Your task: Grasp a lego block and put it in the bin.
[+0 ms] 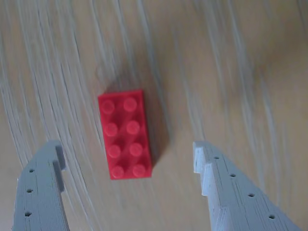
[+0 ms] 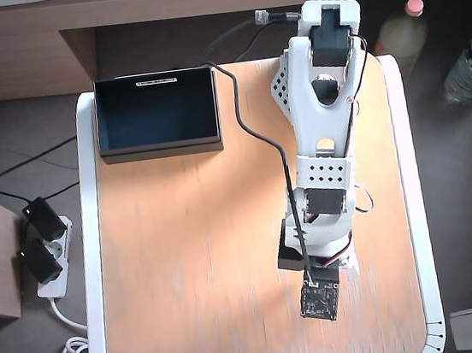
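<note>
in the wrist view the gripper [image 1: 127, 161] comes in from the bottom edge as two pale grey printed fingers, one [image 1: 41, 192] at lower left and the other [image 1: 231, 187] at lower right, spread wide with bare tabletop between them and neither touching anything. just past their tips, between them but nearer the left finger, the lego block [image 1: 125, 134] lies flat on the wooden table [image 1: 231, 72], studs up in two rows of four, its long side running away from the camera and tilted slightly, with a soft shadow on its right flank. in the overhead view the block itself is hidden under the arm; the white arm [image 2: 324, 157] reaches from its base at the top edge of the table [image 2: 191, 302] down toward the lower right part of the surface, where the wrist camera board [image 2: 319, 300] sits over the spot. farther off, at the table's upper left corner and well apart from the arm's tip, stands the bin [image 2: 156, 111], black, low-walled, dark inside, a thin white label strip on its far wall. off the table, two bottles [image 2: 435, 40] stand at upper right and a power strip [image 2: 45, 251] lies at left.
</note>
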Robot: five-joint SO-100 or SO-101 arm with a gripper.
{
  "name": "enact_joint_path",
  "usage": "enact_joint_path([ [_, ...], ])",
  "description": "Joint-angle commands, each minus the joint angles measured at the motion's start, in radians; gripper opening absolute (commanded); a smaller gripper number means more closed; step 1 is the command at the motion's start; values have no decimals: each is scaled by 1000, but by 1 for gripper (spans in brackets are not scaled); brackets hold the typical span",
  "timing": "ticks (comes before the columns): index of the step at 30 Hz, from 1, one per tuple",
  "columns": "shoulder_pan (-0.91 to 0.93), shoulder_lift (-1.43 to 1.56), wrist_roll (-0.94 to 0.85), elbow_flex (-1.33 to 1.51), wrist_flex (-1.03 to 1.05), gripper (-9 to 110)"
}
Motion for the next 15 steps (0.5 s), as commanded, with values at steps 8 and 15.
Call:
enact_joint_path([
  [8, -26, -28, -21, -121, -34, 27],
  [15, -26, -58, -25, -121, -64, 27],
])
